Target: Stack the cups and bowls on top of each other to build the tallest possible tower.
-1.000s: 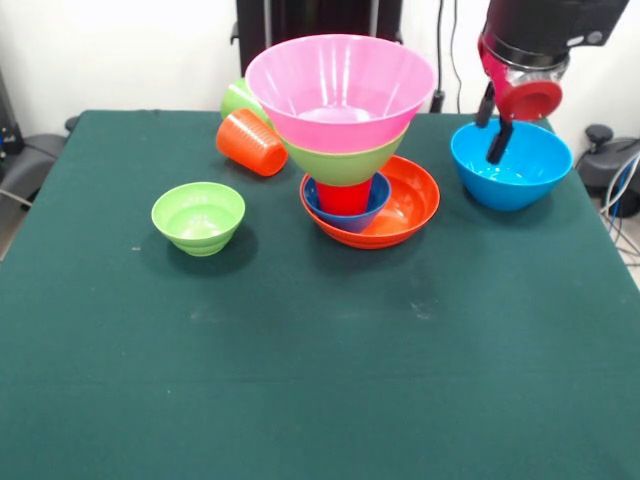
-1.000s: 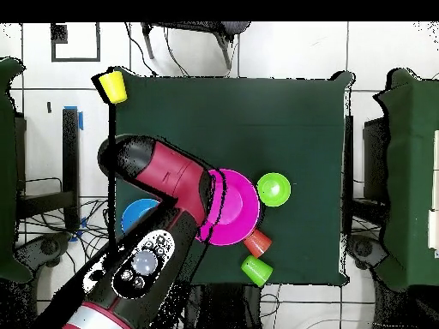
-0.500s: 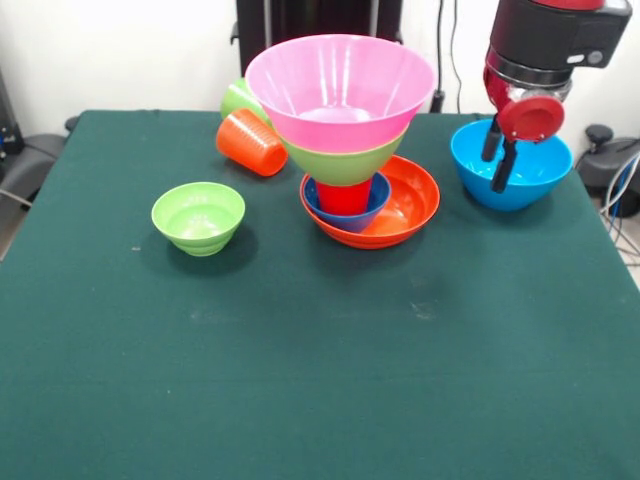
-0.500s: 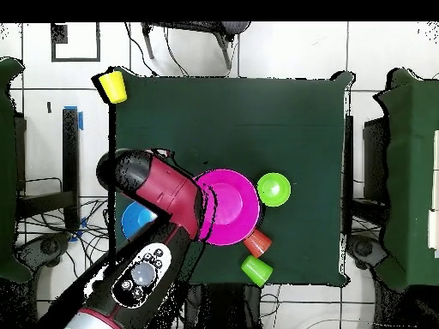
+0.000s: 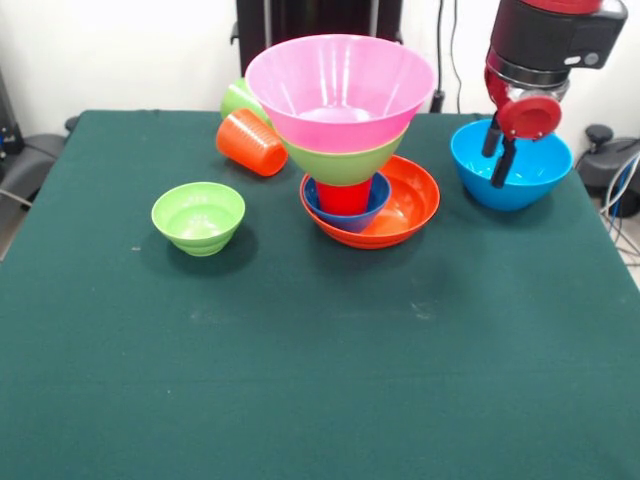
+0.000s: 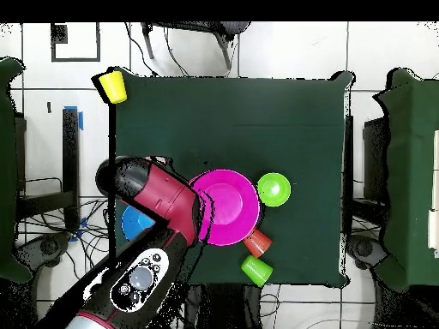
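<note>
The tower stands mid-table: a wide orange bowl (image 5: 408,205) holds a small dark blue bowl (image 5: 370,208) and a red cup (image 5: 343,196), with a large green bowl (image 5: 345,163) and a huge pink bowl (image 5: 340,90) on top. The pink bowl (image 6: 225,207) covers the tower from above. A large blue bowl (image 5: 525,170) sits to the right, partly under the arm in the overhead view (image 6: 131,223). My gripper (image 5: 497,150) hangs open and empty over the blue bowl's left part, both fingers outside it. A small green bowl (image 5: 198,217) stands alone.
An orange cup (image 5: 250,142) lies on its side behind the tower, a light green cup (image 5: 238,97) behind it. A yellow cup (image 6: 111,86) sits at the table's far corner in the overhead view. My arm (image 6: 159,201) covers the table edge beside the tower.
My gripper has come down a little over the blue bowl's left side and has barely moved in the last half second. The bowls and cups have not moved.
</note>
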Motion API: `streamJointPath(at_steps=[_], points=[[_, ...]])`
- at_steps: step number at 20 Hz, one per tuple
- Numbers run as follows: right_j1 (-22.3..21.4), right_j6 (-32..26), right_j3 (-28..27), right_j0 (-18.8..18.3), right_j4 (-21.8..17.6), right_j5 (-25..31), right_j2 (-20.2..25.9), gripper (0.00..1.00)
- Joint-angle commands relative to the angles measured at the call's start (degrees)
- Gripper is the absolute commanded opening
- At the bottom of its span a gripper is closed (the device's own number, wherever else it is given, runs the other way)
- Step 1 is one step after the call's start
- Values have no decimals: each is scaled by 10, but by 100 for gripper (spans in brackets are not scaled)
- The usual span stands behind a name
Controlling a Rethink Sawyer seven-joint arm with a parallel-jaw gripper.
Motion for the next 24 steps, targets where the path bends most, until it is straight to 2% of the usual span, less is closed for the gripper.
streamJointPath(at_steps=[1, 8, 16, 19, 24], points=[[22, 124, 49, 2, -13, 45, 88, 100], [17, 100, 90, 2, 29, -45, 127, 100], [12, 80, 109, -11, 48, -87, 159, 100], [3, 66, 131, -19, 65, -120, 181, 100], [-9, 62, 149, -26, 67, -143, 197, 100]])
